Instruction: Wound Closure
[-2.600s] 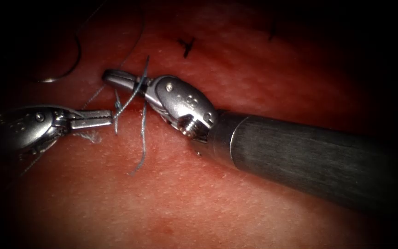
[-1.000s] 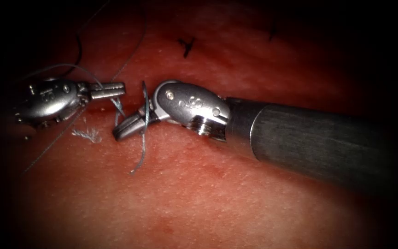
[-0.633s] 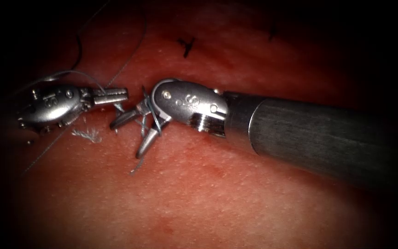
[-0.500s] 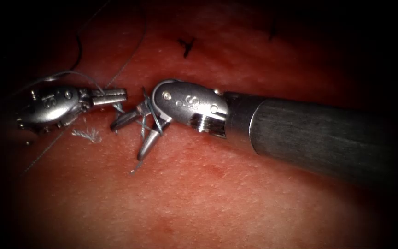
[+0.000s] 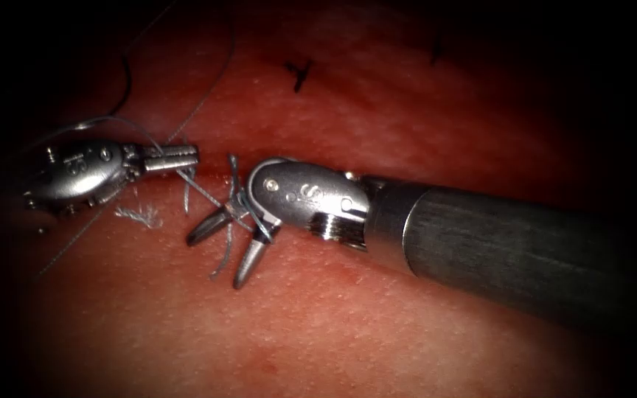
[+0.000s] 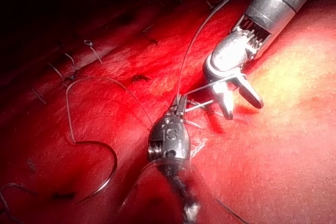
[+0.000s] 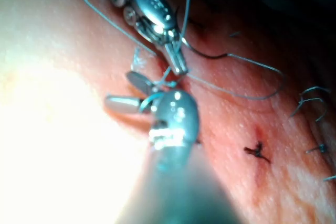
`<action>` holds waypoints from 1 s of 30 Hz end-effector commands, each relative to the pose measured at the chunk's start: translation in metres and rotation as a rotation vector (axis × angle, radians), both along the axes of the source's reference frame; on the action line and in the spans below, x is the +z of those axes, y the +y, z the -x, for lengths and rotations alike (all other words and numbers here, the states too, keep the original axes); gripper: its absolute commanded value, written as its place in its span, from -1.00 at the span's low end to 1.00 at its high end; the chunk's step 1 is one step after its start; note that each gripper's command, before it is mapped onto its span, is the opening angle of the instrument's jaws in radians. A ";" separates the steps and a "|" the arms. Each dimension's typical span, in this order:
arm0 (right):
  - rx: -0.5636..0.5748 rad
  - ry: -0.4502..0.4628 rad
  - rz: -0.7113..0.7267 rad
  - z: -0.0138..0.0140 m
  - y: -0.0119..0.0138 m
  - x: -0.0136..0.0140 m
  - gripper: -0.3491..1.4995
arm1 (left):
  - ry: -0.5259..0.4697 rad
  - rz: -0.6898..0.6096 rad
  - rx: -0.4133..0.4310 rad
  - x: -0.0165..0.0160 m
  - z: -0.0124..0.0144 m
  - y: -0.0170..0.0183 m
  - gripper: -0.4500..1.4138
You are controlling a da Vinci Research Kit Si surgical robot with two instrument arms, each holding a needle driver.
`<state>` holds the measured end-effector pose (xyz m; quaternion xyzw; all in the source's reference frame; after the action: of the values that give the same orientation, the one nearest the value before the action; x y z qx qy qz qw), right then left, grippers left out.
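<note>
Right tool (image 5: pixel 223 247) has its jaws spread with thread (image 5: pixel 208 193) wrapped around them, left tool (image 5: pixel 186 155) at 10 o'clock clamps thread, needle (image 6: pixel 100 174) probably loose on tissue (image 5: pixel 377 324); keep tension even.

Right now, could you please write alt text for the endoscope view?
The right tool, fingers open with thread looped around them, faces the left tool, shut on that thread. Both hover over the tissue, holding no needle.
</note>
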<state>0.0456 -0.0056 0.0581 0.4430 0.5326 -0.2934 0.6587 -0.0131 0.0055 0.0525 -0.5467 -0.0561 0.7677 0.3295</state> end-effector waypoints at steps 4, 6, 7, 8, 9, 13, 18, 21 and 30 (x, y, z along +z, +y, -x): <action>-0.035 -0.042 0.065 -0.0014 0.0001 0.0011 -0.11 | -0.002 0.004 -0.001 0.0006 0.0007 0.0002 -1.00; -0.062 -0.073 0.108 -0.0017 -0.0001 0.0014 -0.24 | -0.002 0.003 0.003 0.0006 0.0007 0.0001 -1.00; -0.073 -0.087 0.125 -0.0018 -0.0001 0.0015 -0.35 | -0.002 0.004 0.003 0.0007 0.0007 0.0000 -1.00; -0.082 -0.097 0.138 -0.0019 -0.0002 0.0017 -0.42 | 0.000 0.003 0.005 0.0007 0.0008 -0.0001 -1.00; -0.092 -0.111 0.156 -0.0020 -0.0002 0.0018 -0.49 | 0.000 0.004 0.005 0.0007 0.0008 -0.0001 -1.00; -0.136 -0.151 0.233 -0.0028 -0.0004 0.0024 -0.75 | -0.002 0.004 0.007 0.0006 0.0008 -0.0003 -1.00; -0.169 -0.161 0.307 -0.0035 -0.0002 0.0029 -0.86 | -0.005 0.004 0.010 0.0005 0.0008 -0.0005 -1.00; -0.179 -0.163 0.326 -0.0035 -0.0001 0.0030 -1.00 | -0.005 0.004 0.010 0.0004 0.0008 -0.0006 -1.00; -0.118 -0.143 0.304 -0.0036 0.0006 0.0030 -1.00 | -0.015 0.009 0.022 -0.0003 0.0009 -0.0028 -1.00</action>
<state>0.0484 -0.0053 0.0607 0.3884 0.4140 -0.3702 0.7353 -0.0136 0.0012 0.0512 -0.5544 -0.0646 0.7671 0.3161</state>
